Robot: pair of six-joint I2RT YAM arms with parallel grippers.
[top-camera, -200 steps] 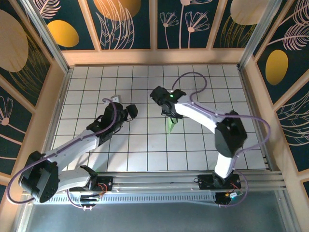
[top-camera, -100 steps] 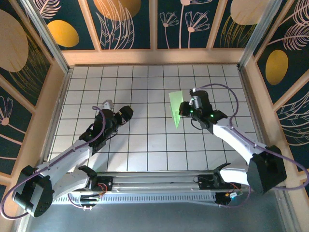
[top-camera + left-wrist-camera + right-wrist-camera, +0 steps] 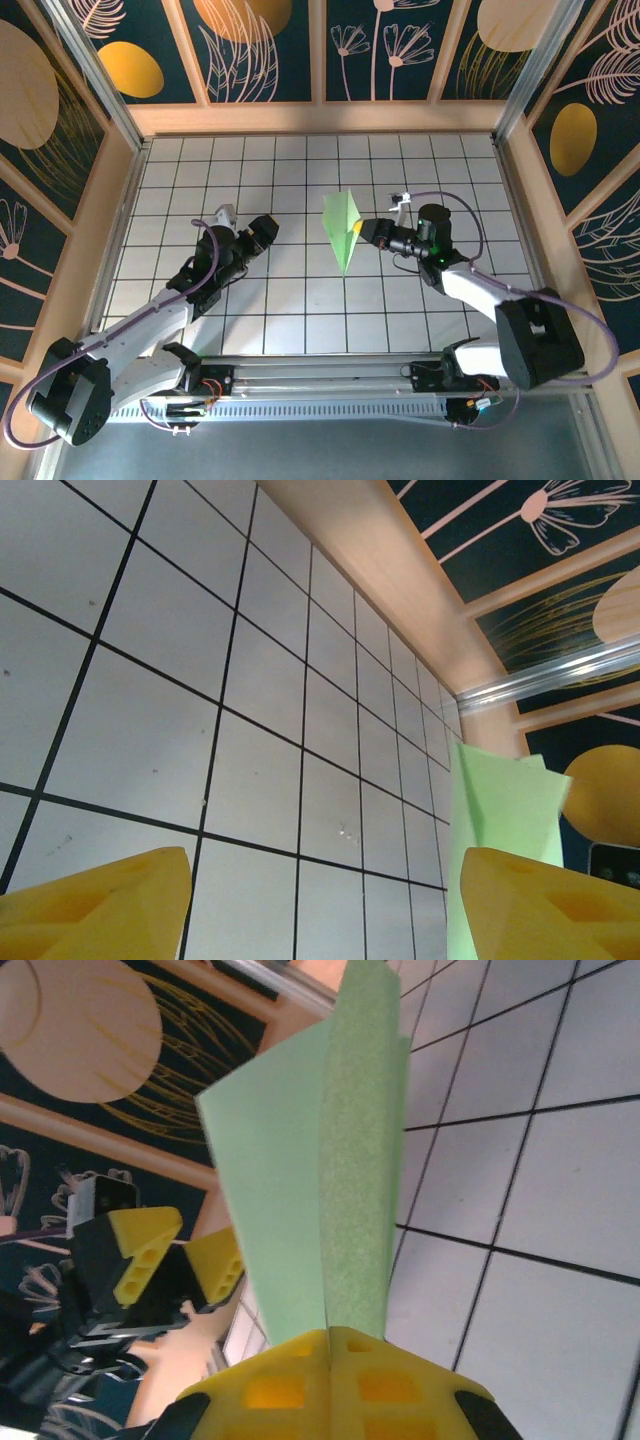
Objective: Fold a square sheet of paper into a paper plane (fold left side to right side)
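The paper plane (image 3: 342,230), a pale green pointed dart with a centre crease, hangs above the tiled floor, tip toward the near edge. My right gripper (image 3: 360,229) is shut on its fold from the right. In the right wrist view the yellow jaws (image 3: 330,1338) press together on the crease and the green paper (image 3: 300,1180) rises away from them. My left gripper (image 3: 262,234) stands open about two tiles to the plane's left, apart from it. In the left wrist view its gripper (image 3: 325,910) holds nothing, and the plane (image 3: 500,800) shows just beyond the right finger (image 3: 545,905).
White tiled floor (image 3: 300,300) with black grid lines, enclosed by wooden rails (image 3: 320,118) and dark patterned wall panels. The left gripper (image 3: 160,1260) shows beyond the paper in the right wrist view. An aluminium rail (image 3: 330,375) with both arm bases runs along the near edge.
The right arm has lifted the plane a little higher, turning it so both wings show. The left arm drew back slightly, jaws still open.
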